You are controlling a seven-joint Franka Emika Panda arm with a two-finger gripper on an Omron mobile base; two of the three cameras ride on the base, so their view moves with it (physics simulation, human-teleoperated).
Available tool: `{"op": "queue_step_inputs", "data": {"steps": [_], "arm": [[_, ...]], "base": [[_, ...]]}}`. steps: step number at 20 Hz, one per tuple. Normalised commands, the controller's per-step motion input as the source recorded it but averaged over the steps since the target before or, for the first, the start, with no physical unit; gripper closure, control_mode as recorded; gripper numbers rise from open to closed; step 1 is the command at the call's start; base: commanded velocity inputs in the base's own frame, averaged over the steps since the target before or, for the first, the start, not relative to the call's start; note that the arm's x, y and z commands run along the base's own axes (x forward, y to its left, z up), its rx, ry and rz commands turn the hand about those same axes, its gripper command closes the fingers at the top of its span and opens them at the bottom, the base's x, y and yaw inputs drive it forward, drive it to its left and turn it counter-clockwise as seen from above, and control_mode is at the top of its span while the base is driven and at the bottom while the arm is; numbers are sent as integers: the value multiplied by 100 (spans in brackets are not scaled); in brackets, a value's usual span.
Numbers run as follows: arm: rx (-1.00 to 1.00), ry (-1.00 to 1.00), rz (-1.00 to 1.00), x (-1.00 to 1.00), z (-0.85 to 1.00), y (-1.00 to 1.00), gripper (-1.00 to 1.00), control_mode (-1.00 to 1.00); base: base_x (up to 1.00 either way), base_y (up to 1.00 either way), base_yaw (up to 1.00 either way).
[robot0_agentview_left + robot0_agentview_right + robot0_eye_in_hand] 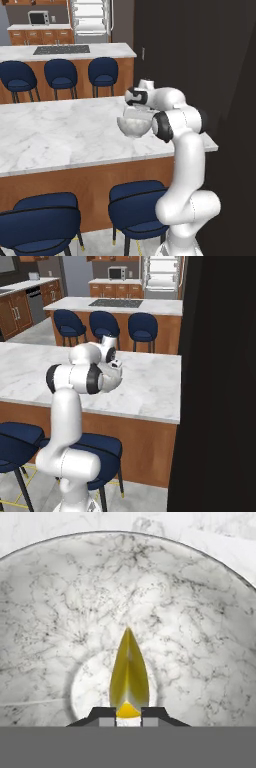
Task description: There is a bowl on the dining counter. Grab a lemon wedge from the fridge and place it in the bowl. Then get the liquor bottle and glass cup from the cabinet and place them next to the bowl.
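1. The hand [128,718] is clamped on the lemon wedge [129,674], held over the bowl [45,612] on the tabletop [55,132].
2. Risk: the wedge may stick to a fingertip on release.
3. Descending further could knock the bowl.

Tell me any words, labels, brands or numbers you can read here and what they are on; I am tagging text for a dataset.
None can be read.
Lemon wedge, held in the shut gripper over the bowl: no print.
Counter: veining only, no writing.
Microwave: too small and blurred to show any label.
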Motion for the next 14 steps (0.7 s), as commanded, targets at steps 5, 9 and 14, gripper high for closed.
{"op": "queue_step_inputs", "data": {"steps": [5, 9, 14], "arm": [[-1, 0, 0, -1, -16, 12, 100, -100], [-3, -2, 0, -29, -3, 22, -100, -100], [-1, -3, 0, -25, 0, 5, -100, -100]], "base": [[0, 0, 0], [0, 0, 0], [0, 0, 0]]}}
